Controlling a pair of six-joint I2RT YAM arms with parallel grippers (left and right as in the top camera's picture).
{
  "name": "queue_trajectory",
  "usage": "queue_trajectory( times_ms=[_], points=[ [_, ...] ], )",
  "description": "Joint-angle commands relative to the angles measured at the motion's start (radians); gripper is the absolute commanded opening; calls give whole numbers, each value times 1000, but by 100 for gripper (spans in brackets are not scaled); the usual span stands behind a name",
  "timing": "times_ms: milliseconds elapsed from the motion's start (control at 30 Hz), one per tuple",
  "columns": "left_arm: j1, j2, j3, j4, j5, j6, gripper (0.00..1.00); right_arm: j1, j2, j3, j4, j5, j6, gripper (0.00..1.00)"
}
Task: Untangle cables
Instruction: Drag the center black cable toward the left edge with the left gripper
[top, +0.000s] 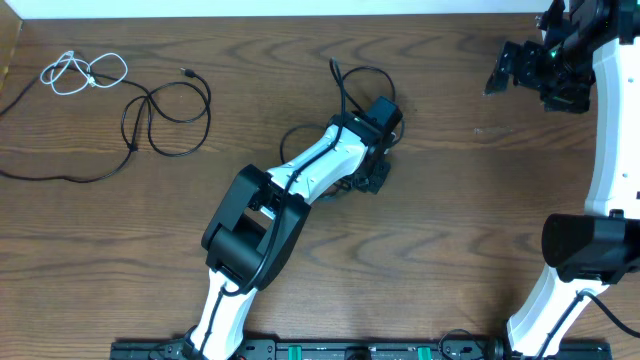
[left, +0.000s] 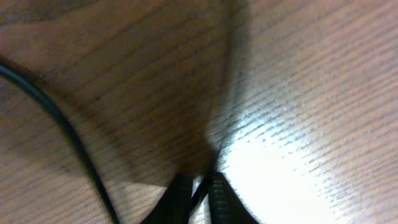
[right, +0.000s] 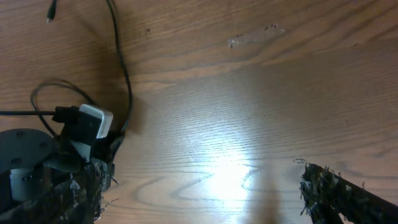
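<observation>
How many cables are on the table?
3. White cable top left, black cable looped beside it, second black cable pinched in the left claw; part hides under that arm.

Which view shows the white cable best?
Overhead: the white cable lies whole, loosely coiled, at the upper-left of the table. Neither wrist view catches it; the left wrist and right wrist views show wood and a stretch of black cable, nothing white and cord-like.

Glossy wood-grain table (top: 450, 200), matt black cable (left: 65, 129)
</observation>
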Motion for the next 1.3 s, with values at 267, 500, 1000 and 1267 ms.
queue_trajectory(
  times_ms=[267, 500, 1000, 1267],
  points=[
    [0, -355, 42, 3, -5, -121, 8, 18, -31, 3, -3, -10, 0, 99],
    [65, -679, 42, 51, -5, -194, 8, 23, -31, 3, -3, -10, 0, 99],
    [363, -1071, 42, 52, -28, -439, 7, 68, -30, 3, -3, -10, 1, 99],
    [440, -1081, 42, -6, -56, -521, 8, 94, -30, 3, -3, -10, 0, 99]
  ],
)
